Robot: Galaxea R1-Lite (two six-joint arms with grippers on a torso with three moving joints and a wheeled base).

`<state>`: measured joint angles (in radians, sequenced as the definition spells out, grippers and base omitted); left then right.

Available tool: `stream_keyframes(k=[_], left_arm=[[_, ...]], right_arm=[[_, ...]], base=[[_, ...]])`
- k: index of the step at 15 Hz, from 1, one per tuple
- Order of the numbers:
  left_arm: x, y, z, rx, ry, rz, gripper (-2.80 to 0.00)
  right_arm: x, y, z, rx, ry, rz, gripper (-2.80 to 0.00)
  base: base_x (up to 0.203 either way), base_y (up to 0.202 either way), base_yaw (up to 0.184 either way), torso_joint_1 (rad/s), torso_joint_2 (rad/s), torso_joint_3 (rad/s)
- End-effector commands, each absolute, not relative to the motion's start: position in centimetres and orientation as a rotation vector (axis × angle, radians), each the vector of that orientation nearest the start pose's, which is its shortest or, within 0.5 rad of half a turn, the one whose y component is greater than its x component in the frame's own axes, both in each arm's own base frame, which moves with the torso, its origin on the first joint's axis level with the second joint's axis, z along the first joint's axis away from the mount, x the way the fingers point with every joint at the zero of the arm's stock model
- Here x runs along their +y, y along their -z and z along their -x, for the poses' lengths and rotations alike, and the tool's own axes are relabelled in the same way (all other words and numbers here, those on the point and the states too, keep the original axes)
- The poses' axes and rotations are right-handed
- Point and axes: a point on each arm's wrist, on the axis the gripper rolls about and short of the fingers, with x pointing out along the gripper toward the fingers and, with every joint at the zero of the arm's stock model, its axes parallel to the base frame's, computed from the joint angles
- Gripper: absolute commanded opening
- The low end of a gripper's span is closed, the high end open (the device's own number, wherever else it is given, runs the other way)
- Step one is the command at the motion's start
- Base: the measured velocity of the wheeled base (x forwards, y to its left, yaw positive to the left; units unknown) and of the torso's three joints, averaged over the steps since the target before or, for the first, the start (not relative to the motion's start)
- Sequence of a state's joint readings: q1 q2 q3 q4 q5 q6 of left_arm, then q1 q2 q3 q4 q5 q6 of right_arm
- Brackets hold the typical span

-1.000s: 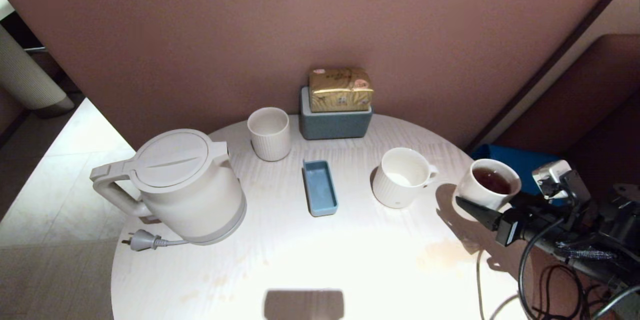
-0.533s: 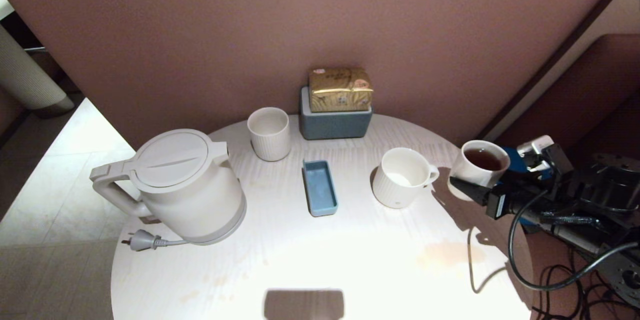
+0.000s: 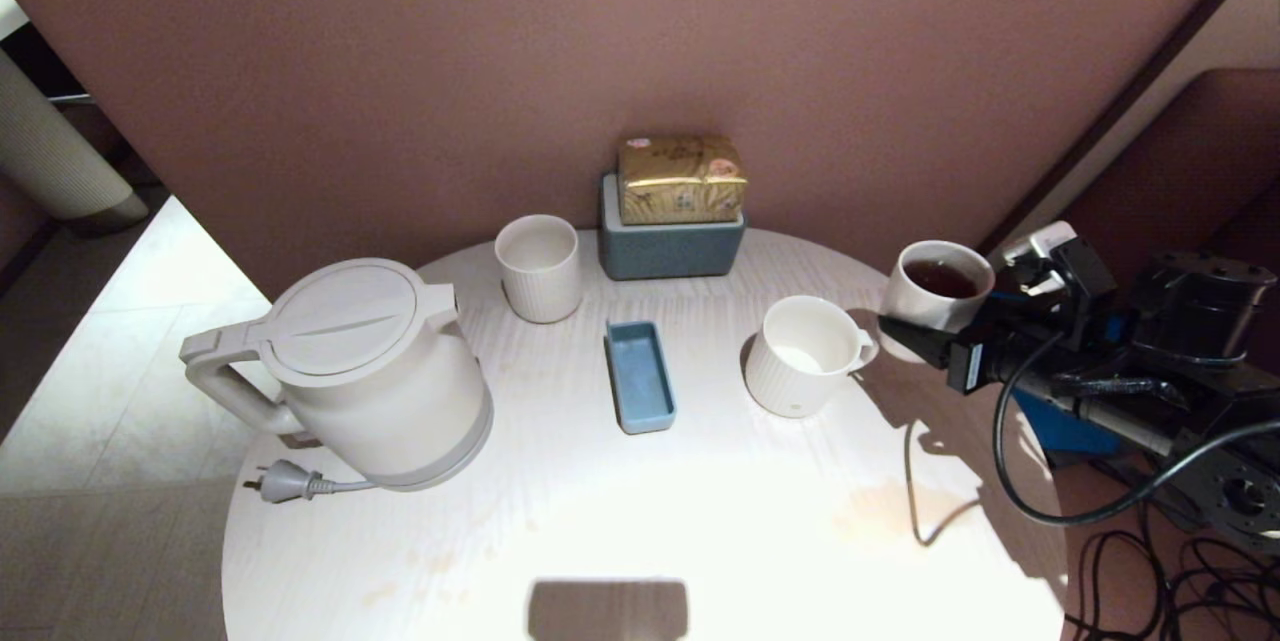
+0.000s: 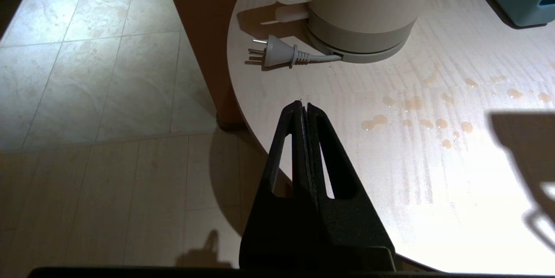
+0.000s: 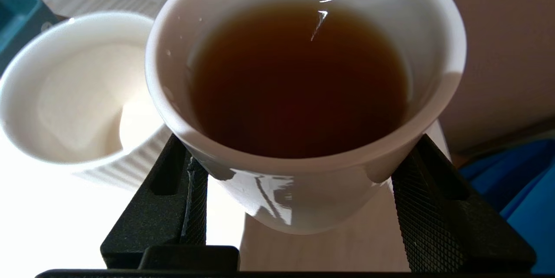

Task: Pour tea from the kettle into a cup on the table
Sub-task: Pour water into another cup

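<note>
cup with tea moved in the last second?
Yes. The cup, clamped in the right gripper, has gone up and toward the wall, closer to the stationary mug.

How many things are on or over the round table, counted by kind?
Cups: 3, namely the ribbed cup, the mug and the cup with tea in the right pincer
Kettle: 1
Blue tray: 1
Grey-blue box: 1
Gold packet: 1
Total: 7

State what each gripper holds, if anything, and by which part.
The right gripper holds the cup of tea by its lower sides, one finger on each side. The left gripper is shut and holds nothing.
</note>
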<state>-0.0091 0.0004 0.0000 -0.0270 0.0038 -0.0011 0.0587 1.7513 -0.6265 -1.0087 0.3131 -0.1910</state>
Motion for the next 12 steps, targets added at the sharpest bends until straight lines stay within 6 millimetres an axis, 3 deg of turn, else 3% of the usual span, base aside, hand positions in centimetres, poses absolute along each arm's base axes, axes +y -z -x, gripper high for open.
stream_keyframes(k=[1, 12], left_arm=[[0.0, -7.8, 2.3, -0.028, 0.005, 0.002, -2.80], [0.0, -7.8, 2.3, -0.026, 0.005, 0.002, -2.80]], right_arm=[[3.1, -16.9, -29.8, 0.055, -0.396, 0.184, -2.80], [4.7, -17.7, -30.2, 0.047, -0.407, 0.246, -2.80]], base=[[0.000, 0.000, 0.000, 0.000, 0.00, 0.000], [0.000, 0.000, 0.000, 0.000, 0.00, 0.000]])
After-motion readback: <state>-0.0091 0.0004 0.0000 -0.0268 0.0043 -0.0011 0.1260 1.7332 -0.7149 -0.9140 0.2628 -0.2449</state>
